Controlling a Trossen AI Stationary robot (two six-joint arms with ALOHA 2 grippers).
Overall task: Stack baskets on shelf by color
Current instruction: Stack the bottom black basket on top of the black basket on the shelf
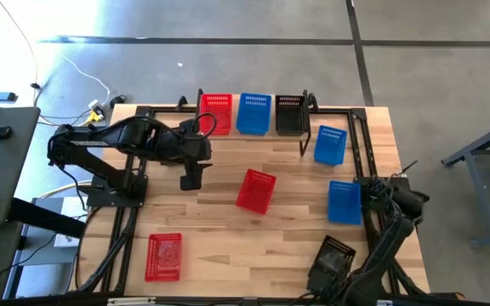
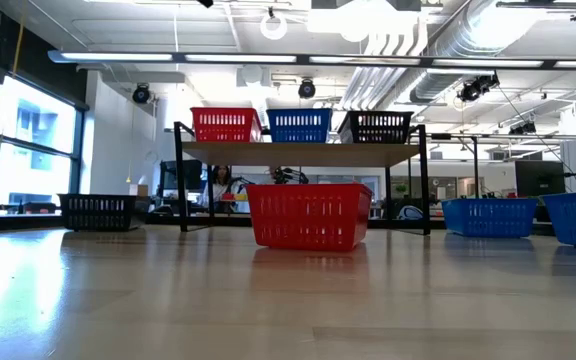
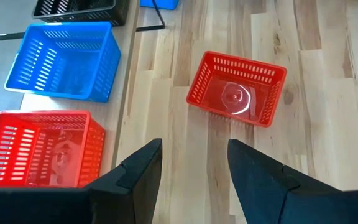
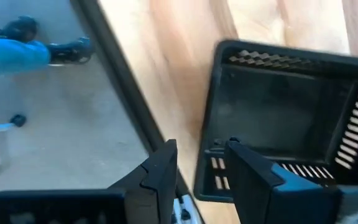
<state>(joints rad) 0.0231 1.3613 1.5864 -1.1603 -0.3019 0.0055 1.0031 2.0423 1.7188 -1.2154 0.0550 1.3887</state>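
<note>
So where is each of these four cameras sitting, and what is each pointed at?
High: overhead, looking down on the table, both arms showing.
Low: at tabletop level, facing the shelf; no arm shows.
Left wrist: on the left arm, its open fingers above the middle red basket.
Right wrist: the right arm's open fingers at a black basket.
High and low share that red basket.

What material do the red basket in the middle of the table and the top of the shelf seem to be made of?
The red basket looks like moulded plastic with a slightly glossy finish: its walls are thin and evenly slotted, and its smooth floor shows a bright reflection. The shelf top looks like light wood with a matte finish, pale and plank-like; its thin black legs are probably metal.
</note>
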